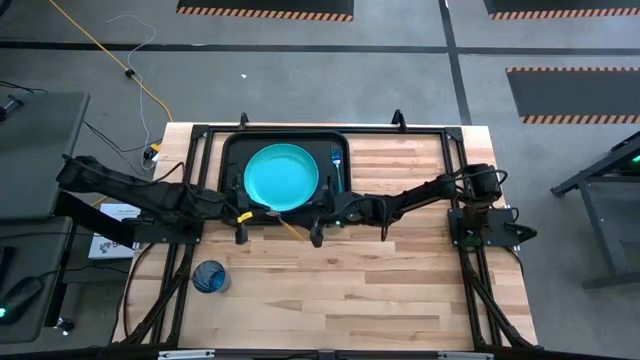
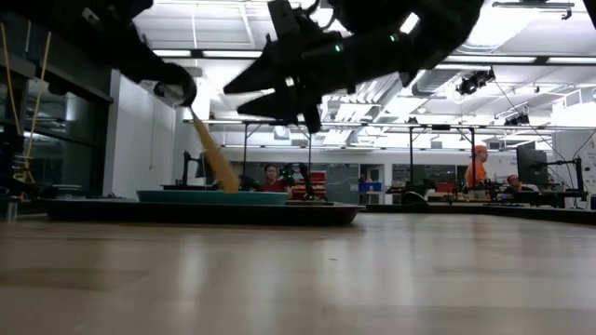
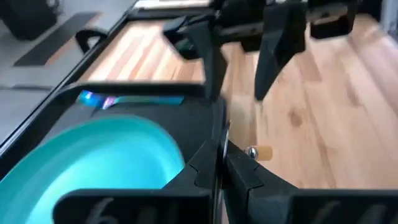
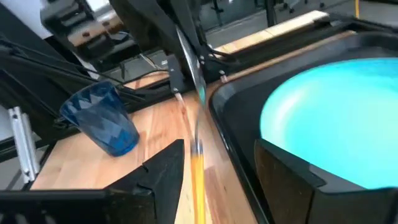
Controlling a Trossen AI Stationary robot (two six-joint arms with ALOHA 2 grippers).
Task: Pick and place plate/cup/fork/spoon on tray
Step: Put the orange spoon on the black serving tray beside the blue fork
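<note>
The spoon (image 4: 198,163) hangs from my left gripper (image 3: 221,163), which is shut on it over the near edge of the black tray (image 1: 228,150). Its orange handle (image 2: 216,158) slants down toward the table's near right. My right gripper (image 4: 221,171) is open, one finger on either side of the handle without touching it. The turquoise plate (image 1: 281,176) lies flat in the tray, and the light-blue fork (image 1: 336,164) lies beside it at the tray's right. The blue cup (image 1: 210,277) stands upright on the table at the near left. My left gripper pinches the spoon's silver metal end (image 4: 188,53) between its two shut fingers (image 3: 205,168), coming level from the table's left. The spoon is lifted and tilted, with its handle end (image 3: 261,151) lowest, over the wood just past the tray's near rim.
A black frame (image 1: 455,150) runs around the far part of the wooden table, and the arm bases stand at either side. Open wood lies near and right of the tray. People and desks show in the room beyond the table.
</note>
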